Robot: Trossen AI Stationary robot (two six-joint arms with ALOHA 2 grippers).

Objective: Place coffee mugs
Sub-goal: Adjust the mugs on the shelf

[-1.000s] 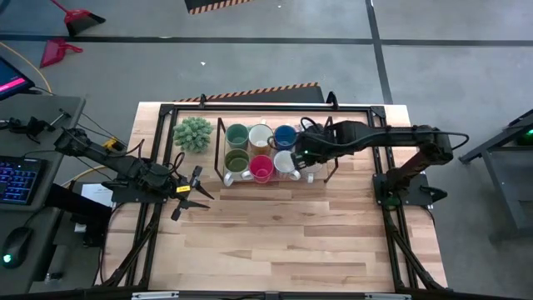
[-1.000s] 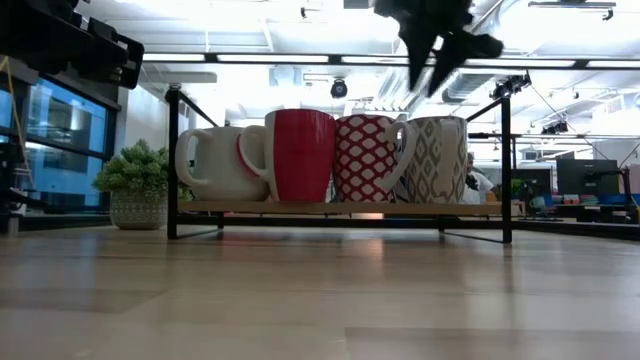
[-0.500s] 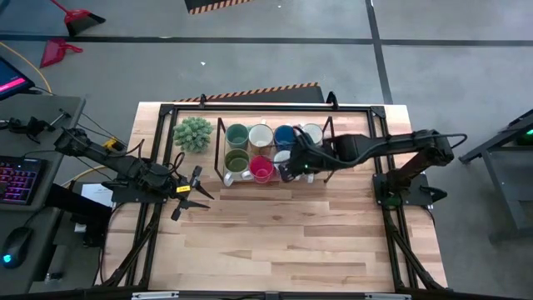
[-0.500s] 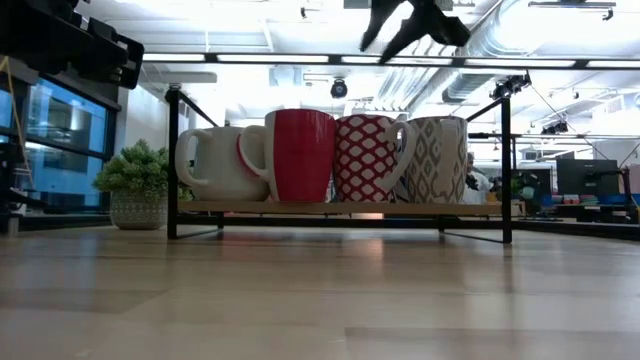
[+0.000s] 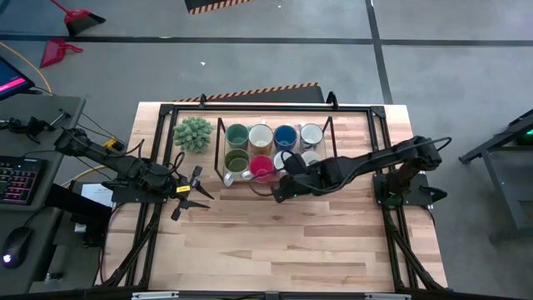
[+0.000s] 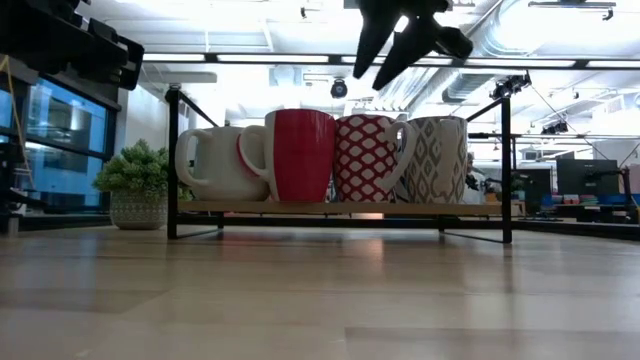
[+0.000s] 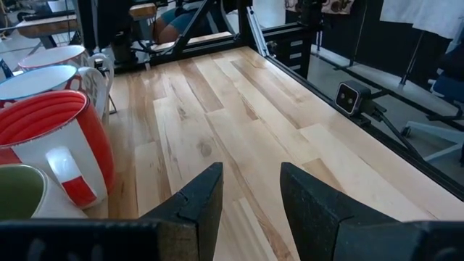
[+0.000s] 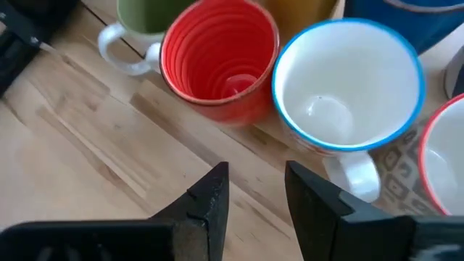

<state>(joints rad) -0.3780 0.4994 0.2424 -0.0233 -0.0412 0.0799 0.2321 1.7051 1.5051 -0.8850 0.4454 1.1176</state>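
Note:
Eight coffee mugs stand on their bases in two rows on a black-framed rack (image 5: 220,143). The teal-green (image 5: 237,134), cream (image 5: 261,135), blue (image 5: 286,135) and white (image 5: 311,133) mugs form the far row. In the near row are the olive-green (image 5: 237,160) and red (image 5: 261,167) mugs and two patterned mugs (image 6: 365,158) (image 6: 437,160). My right gripper (image 5: 277,193) hangs open and slanting down just off the rack's near side, in front of the red mug (image 8: 221,58) and a blue-rimmed white mug (image 8: 348,80). It holds nothing. My left gripper (image 5: 196,190) waits open at the table's left.
A spiky green potted plant (image 5: 193,133) stands left of the rack. A black frame (image 5: 350,108) runs around the whole table. Bare wooden tabletop (image 5: 275,242) stretches from the rack toward the near edge.
My right gripper has come off the rack's right part, going toward the table's near edge and left and sinking a little. It has tipped to point less steeply downward and stayed open. The far-right white mug, hidden under the arm before, now shows.

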